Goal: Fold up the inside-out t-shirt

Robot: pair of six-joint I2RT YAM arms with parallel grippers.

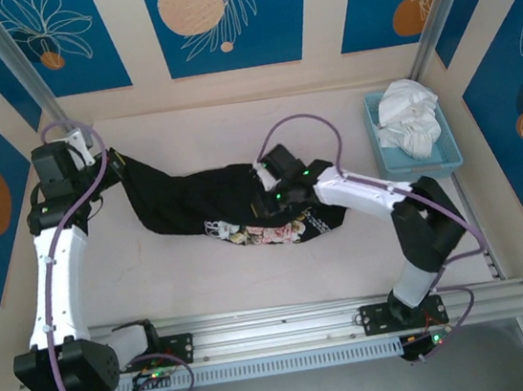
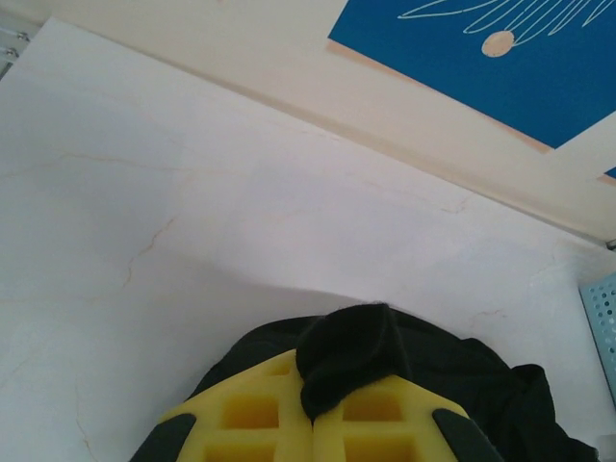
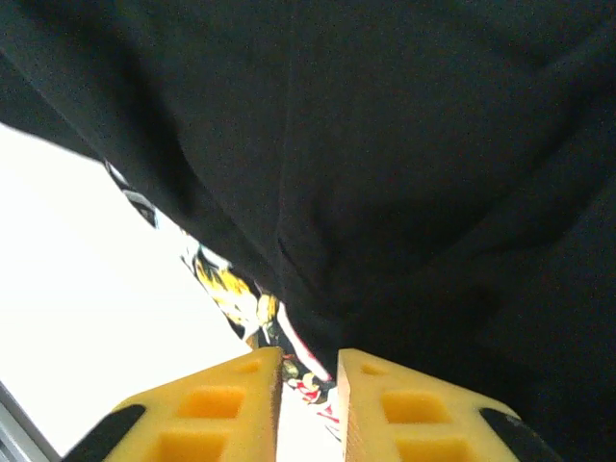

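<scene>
Left tool (image 2: pixel 313 397) clamped on soft, crumpled black t-shirt (image 1: pixel 185 201); right tool (image 3: pixel 308 375) slightly apart above it.

The inside-out t-shirt (image 1: pixel 185 201) was black, with a pink-and-cream flower print (image 1: pixel 269 234) on its near edge. At the far right a light blue basket (image 1: pixel 377 142) held a white cloth (image 1: pixel 407 116). The wall panels (image 1: pixel 266 12) were deep blue with white leaf lines and orange circles; the table (image 1: pixel 253 274) was pale cream.
</scene>
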